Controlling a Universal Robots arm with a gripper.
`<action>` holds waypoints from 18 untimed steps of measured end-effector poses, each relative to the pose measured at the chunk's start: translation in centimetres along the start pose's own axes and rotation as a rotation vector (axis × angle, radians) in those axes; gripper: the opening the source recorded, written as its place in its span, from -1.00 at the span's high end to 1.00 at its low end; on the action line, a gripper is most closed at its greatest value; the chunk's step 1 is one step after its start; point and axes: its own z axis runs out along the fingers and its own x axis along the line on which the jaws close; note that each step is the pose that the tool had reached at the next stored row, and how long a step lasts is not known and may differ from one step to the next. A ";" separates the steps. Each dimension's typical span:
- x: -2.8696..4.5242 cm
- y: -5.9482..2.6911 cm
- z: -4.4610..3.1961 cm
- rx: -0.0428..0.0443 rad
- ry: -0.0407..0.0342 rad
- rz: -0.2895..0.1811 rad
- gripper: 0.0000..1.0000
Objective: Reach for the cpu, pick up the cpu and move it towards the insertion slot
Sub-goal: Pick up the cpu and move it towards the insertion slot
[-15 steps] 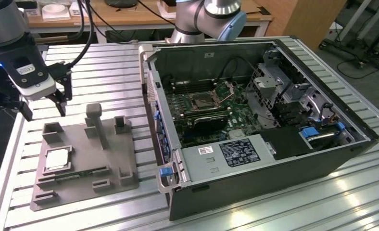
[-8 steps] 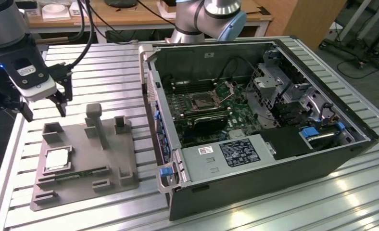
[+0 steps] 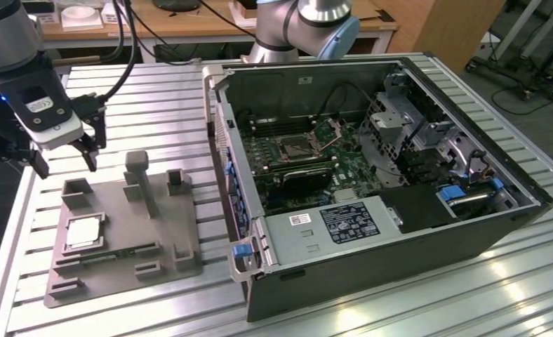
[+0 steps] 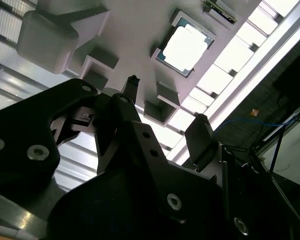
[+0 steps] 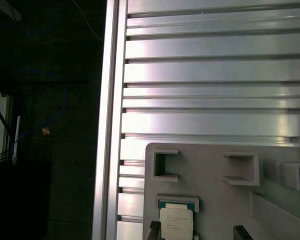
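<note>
The cpu (image 3: 83, 232) lies flat, silvery top up, in a square pocket of the grey fixture plate (image 3: 169, 232) towards the exterior view's left. It appears bright in the second wrist view (image 4: 186, 47) and at the picture's edge in the first wrist view (image 5: 176, 222). My gripper (image 3: 66, 163) hangs open and empty above the table, behind the fixture and well above the cpu. Its dark fingers (image 4: 132, 87) spread wide, touching nothing. The insertion slot (image 3: 295, 149) is a metal-framed socket on the motherboard inside the open computer case (image 3: 380, 246), with its bracket raised.
The fixture carries upright posts (image 3: 138, 175) and blocks, and a green memory strip (image 3: 117, 253) near its front. The slatted aluminium table (image 3: 164, 98) ends close to the fixture at the exterior view's left. The case walls, cables and drive cage (image 3: 408, 119) surround the socket.
</note>
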 end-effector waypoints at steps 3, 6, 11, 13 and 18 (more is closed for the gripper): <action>0.00 0.00 0.08 0.0000 -0.0001 0.000 -0.29; 0.00 -0.01 0.15 0.0000 0.0000 0.000 -0.29; 0.00 -0.01 0.28 0.0000 0.0000 0.000 -0.29; 0.00 -0.02 0.33 0.0000 0.0000 0.000 -0.29; 0.01 -0.04 0.57 0.0000 -0.0001 0.000 -0.29</action>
